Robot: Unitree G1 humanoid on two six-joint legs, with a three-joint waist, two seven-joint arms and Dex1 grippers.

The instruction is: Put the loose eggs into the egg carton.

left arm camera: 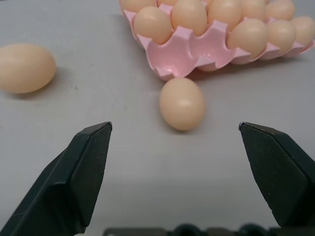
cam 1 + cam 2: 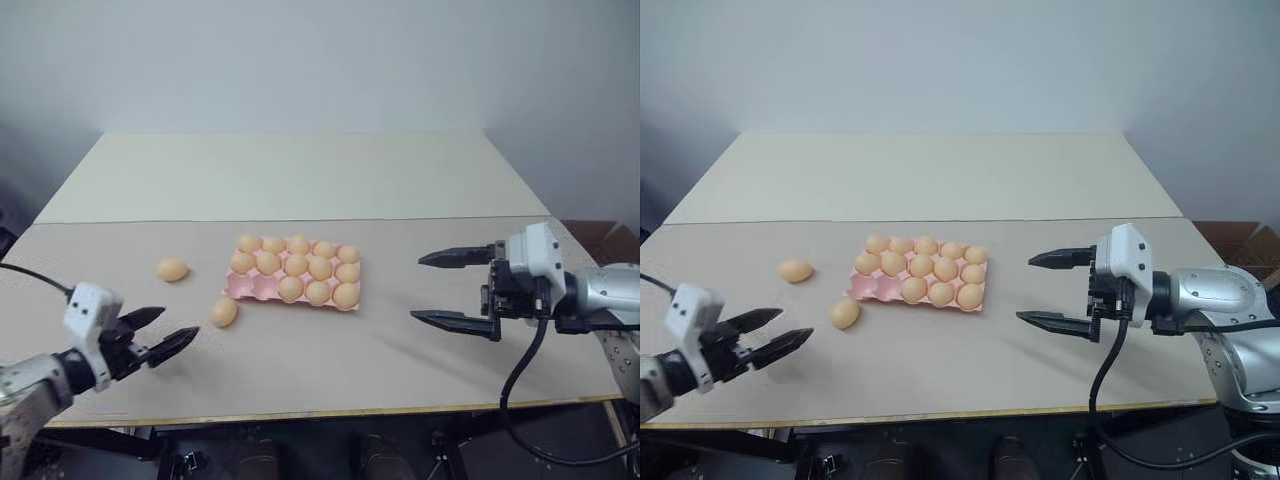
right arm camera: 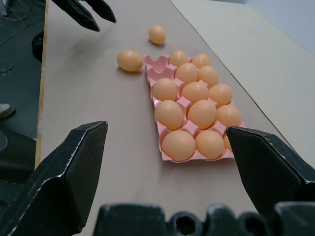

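Hovering low, left tool (image 2: pixel 160 333) agape near loose egg (image 2: pixel 224 312)

Smooth, matt shells on the loose eggs (image 2: pixel 223 312), sitting by a pink egg carton (image 2: pixel 243 287) that looks like moulded plastic. The bench (image 2: pixel 300 370) looks dull beige board, and each end effector's fingers (image 1: pixel 83 167) look matt black plastic.
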